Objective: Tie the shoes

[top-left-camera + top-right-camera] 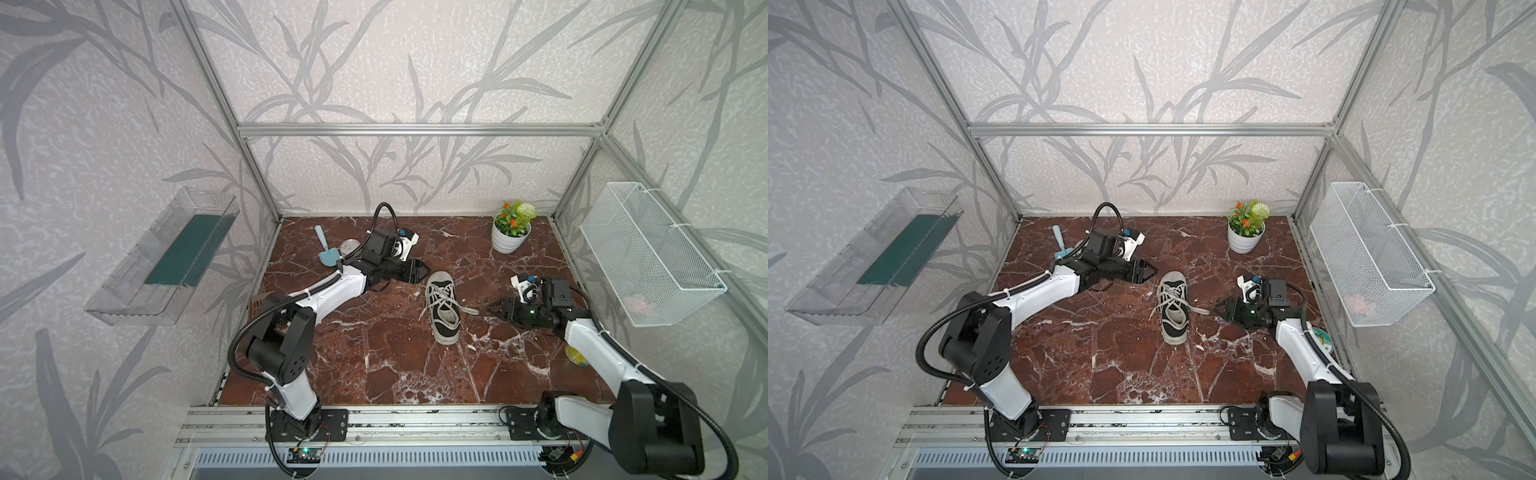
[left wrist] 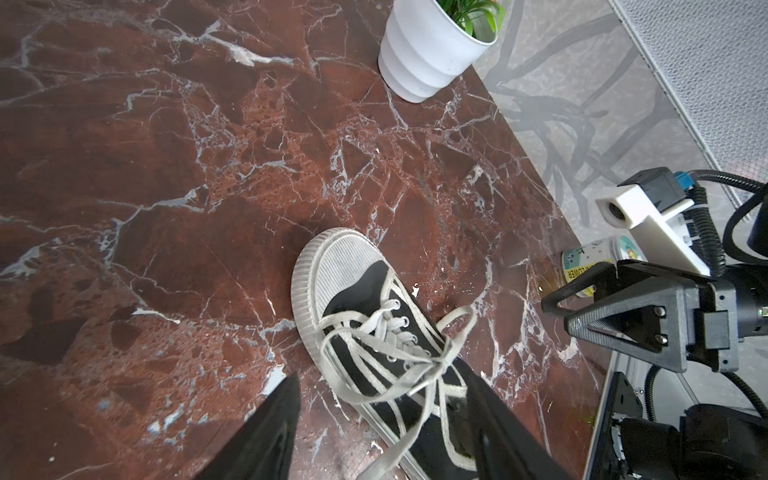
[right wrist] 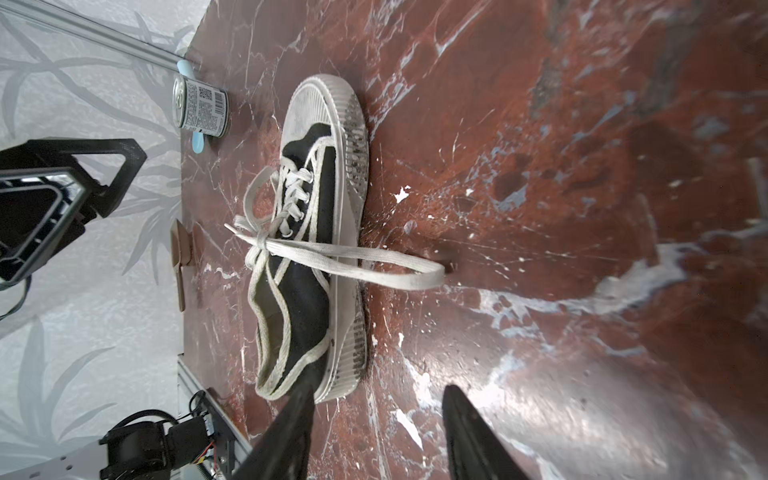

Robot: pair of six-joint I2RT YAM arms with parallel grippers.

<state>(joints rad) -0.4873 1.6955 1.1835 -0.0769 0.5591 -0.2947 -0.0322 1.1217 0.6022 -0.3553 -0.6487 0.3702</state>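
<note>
Black canvas low-top sneaker, white rubber sole (image 1: 444, 307), mid red marble desk (image 1: 374, 365), toe toward back wall (image 1: 415, 174), between left hand (image 1: 426, 270) and right hand (image 1: 490, 309); both part-open, empty. Flat white laces (image 3: 345, 259) knotted, loops splayed. Likely limp, light: pinch loop mid-length; shoe may slide.

The black sneaker (image 2: 360, 297) lay on the marbled counter (image 2: 166, 166), its white laces (image 2: 440, 361) knotted with loose loops. The left hand (image 2: 380, 376) hovered over it, fingers apart and empty. A white pot (image 2: 424, 54) stood well beyond the toe.
</note>
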